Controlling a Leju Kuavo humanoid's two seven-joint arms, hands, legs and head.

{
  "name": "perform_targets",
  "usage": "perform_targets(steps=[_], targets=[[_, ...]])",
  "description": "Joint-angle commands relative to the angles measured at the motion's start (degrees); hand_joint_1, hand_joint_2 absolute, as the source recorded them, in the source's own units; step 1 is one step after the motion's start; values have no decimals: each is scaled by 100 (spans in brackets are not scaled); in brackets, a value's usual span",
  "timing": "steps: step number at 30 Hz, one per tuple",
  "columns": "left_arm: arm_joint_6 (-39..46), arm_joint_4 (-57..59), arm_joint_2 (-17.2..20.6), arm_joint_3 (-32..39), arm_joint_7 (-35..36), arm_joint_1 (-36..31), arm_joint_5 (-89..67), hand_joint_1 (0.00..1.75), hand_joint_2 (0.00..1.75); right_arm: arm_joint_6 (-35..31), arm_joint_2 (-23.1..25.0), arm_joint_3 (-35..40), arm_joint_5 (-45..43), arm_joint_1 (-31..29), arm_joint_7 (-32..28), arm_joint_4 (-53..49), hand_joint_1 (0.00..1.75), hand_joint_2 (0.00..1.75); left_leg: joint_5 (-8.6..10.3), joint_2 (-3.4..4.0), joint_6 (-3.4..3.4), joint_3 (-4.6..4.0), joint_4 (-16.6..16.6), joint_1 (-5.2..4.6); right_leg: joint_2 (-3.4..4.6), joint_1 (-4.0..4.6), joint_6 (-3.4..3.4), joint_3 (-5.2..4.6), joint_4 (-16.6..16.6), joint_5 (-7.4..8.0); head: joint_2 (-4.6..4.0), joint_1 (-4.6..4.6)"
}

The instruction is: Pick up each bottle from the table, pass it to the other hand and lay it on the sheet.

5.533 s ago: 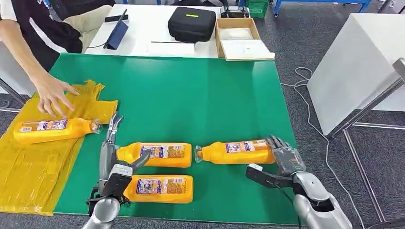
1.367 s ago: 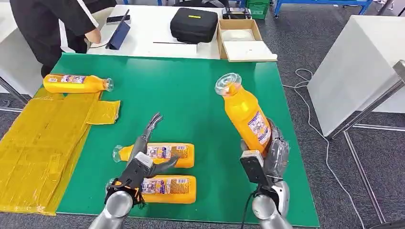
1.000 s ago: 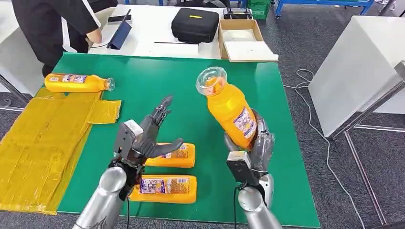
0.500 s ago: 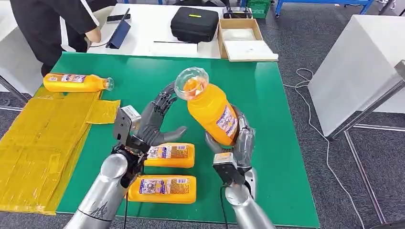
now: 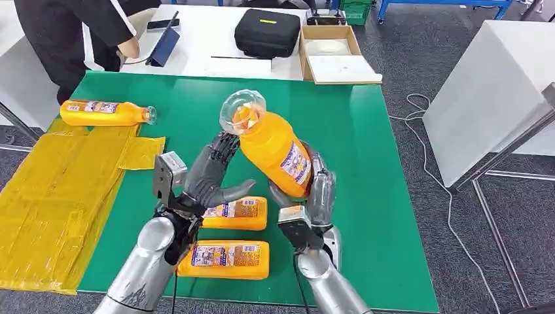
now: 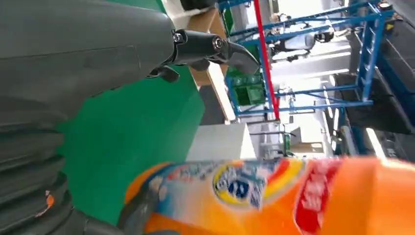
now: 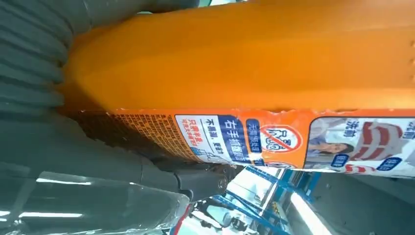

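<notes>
Your right hand (image 5: pixel 313 196) is clamped around the lower body of an orange bottle (image 5: pixel 271 147), which it holds up over the green desk (image 5: pixel 366 196). The bottle is tilted, with its clear cap end pointing up and to the left, toward the far side. In the right wrist view the same bottle (image 7: pixel 254 83) sits close against the grey fingers (image 7: pixel 122 171), its printed label facing the camera.

Your left hand (image 5: pixel 209 176) is raised just left of that bottle, holding nothing, fingers spread and the thumb reaching right toward the bottle's body. You cannot tell from the head view whether the fingertips touch the bottle near its neck. In the left wrist view the bottle's label (image 6: pixel 274 191) lies close in front of the palm, with one dark finger (image 6: pixel 215 46) stretched out beyond it.

Two more orange bottles lie on their sides on the desk beneath your hands: one (image 5: pixel 239 213) just under the left thumb, another (image 5: pixel 226 259) nearer to you at the desk's near edge. A fourth bottle (image 5: pixel 105 112) lies at the far left, by the far end of the yellow sheet (image 5: pixel 52 196).

A person in dark clothes (image 5: pixel 72 33) stands at the far left corner. Beyond the green desk, a black case (image 5: pixel 267 33) and an open cardboard box (image 5: pixel 334 52) sit on a white desk.
</notes>
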Motion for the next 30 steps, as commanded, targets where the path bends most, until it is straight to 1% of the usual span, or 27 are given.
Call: perform_targets(steps=[1, 5, 7, 14, 16, 19, 20, 24, 26, 28, 30], targets=[[-71, -125, 5, -58, -35, 95, 135, 0, 175, -242, 4, 93, -3, -367, 83, 502, 175, 175, -7, 3, -20, 22, 0, 0, 0, -1, -4, 19, 2, -6, 0, 2], [-100, -47, -11, -51, -46, 62, 187, 0, 175, -231, 1, 120, 6, -373, 133, 506, 175, 175, -2, 0, -13, 10, 1, 2, -1, 2, -3, 6, -1, -1, 0, 0], [-143, -2, -46, -64, -69, 39, 238, 0, 175, -241, 23, 109, 90, -378, 286, 543, 175, 175, -3, 0, -16, 14, 0, 1, -2, 0, -4, 9, 0, -2, 0, 2], [-143, -3, -52, -68, -69, 39, 238, 0, 175, -240, 27, 108, 89, -376, 289, 544, 175, 175, -1, -3, -13, 10, -2, 1, -4, 0, -3, 7, -1, -3, 0, 2], [-143, -3, -52, -68, -69, 39, 238, 0, 175, -240, 27, 108, 89, -376, 289, 544, 175, 175, -8, -4, -23, 24, 2, 1, -7, 0, -5, 20, 3, -10, 0, 0], [-179, -69, -100, -78, -82, 68, 289, 0, 175, -131, 24, 48, 96, -380, 408, 543, 175, 175, -6, -4, -21, 21, 1, 1, -6, 0, -5, 18, 2, -8, 0, 0], [-188, -98, -110, -93, -84, 65, 296, 0, 175, 71, 33, 67, 76, -425, 445, 618, 175, 175, -7, -3, -23, 24, 1, 1, -6, 0, -5, 20, 1, -8, 0, 2], [-196, -36, -134, -140, -76, -52, 313, 0, 175, 260, 176, 390, 430, -527, 555, 932, 175, 175, -4, -4, -18, 14, 4, 1, -6, 0, -4, 7, 4, -5, 0, 0], [-191, 45, -161, -147, -68, -122, 324, 0, 175, 249, 323, 715, 808, -589, 720, 1229, 175, 175, -4, 4, -17, 13, 3, 2, 3, 1, -4, 5, 3, -3, 0, 0], [-232, 171, -207, -153, -52, -201, 366, 0, 175, 217, 445, 1022, 1212, -675, 1023, 1576, 175, 175, -5, 4, -17, 13, 2, 3, 2, 3, -5, 7, 2, -3, 0, 2], [-308, 293, -276, -184, -45, -296, 396, 0, 175, 260, 488, 1175, 1322, -725, 1207, 1781, 175, 175, -4, 3, -20, 18, -1, 4, 0, 2, -6, 11, 0, -4, 0, 2]])
